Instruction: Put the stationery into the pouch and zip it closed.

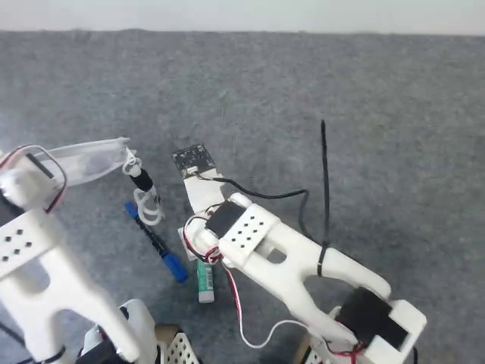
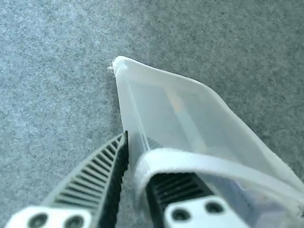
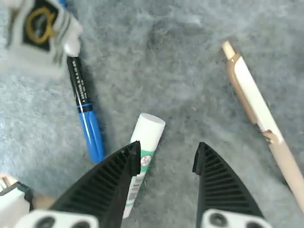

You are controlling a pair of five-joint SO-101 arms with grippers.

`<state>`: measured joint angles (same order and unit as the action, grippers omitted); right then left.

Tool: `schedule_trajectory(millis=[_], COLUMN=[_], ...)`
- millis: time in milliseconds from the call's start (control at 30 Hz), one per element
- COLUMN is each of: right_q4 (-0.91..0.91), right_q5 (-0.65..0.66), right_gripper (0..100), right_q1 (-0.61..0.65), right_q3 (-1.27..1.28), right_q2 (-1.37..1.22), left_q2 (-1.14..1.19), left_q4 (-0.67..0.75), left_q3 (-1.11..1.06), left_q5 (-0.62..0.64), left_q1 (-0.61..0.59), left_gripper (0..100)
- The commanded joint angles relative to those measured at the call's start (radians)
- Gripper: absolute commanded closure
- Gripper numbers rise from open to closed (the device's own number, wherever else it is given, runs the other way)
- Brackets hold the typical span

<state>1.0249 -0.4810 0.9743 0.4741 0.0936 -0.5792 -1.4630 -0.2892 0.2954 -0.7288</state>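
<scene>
**Right arm lined up on the glue stick, pouch waiting off to the side**

The white glue stick with a green label (image 3: pixel 147 135) lies flat on the grey felt-like table cover (image 1: pixel 379 91), just in front of the arms' bases. In the high view its long axis runs roughly near-to-far, slightly tilted. In the right wrist view its plain white end points away from the jaws.

The right gripper (image 3: pixel 168 147) hangs right over it, black ribbed jaws spread wide w/ nothing between them. One jaw overlaps the stick's side, so it's off-centre.

Just beside the stick lies a blue-and-black marker pen (image 3: pixel 88 118), roughly parallel to it. On the other side, a bit apart, lies a slim beige pen (image 3: pixel 256 111).

The translucent white plastic pouch (image 2: pixel 190 118) is over w/ the left arm, well apart from the loose items. The left gripper (image 2: pixel 140 156) is pinched nearly closed on the pouch wall by the white zip band. The far corner points away from the gripper.

Step in hand, I'd say: picking up the loose stationery, glue stick first; zipping not yet begun.

Next move prob. needs a small sideways shift to centre the stick between the jaws, then down and close across its width, then carry it to the pouch mouth. Can't tell how wide that mouth gapes.
</scene>
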Motion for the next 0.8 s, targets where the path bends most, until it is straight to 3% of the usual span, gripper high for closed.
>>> schedule_trajectory(millis=[0, 267, 533, 767], right_q4=[-0.067, -0.127, -0.203, -0.15], right_q5=[-0.012, -0.037, -0.055, -0.055], right_gripper=[80.7, 80.7, 80.7, 80.8], right_q1=[0.008, 0.068, 0.039, -0.01], right_q3=[-0.055, -0.058, -0.064, -0.181], right_q2=[-0.033, -0.12, -0.183, -0.314], left_q2=[-0.052, -0.052, -0.057, -0.057], left_q4=[0.037, 0.035, 0.051, 0.051], left_q3=[0.03, 0.025, 0.008, 0.008], left_q5=[0.017, 0.017, 0.017, 0.017], left_q1=[-0.005, -0.005, -0.003, -0.005], left_gripper=[99, 99, 99, 99])
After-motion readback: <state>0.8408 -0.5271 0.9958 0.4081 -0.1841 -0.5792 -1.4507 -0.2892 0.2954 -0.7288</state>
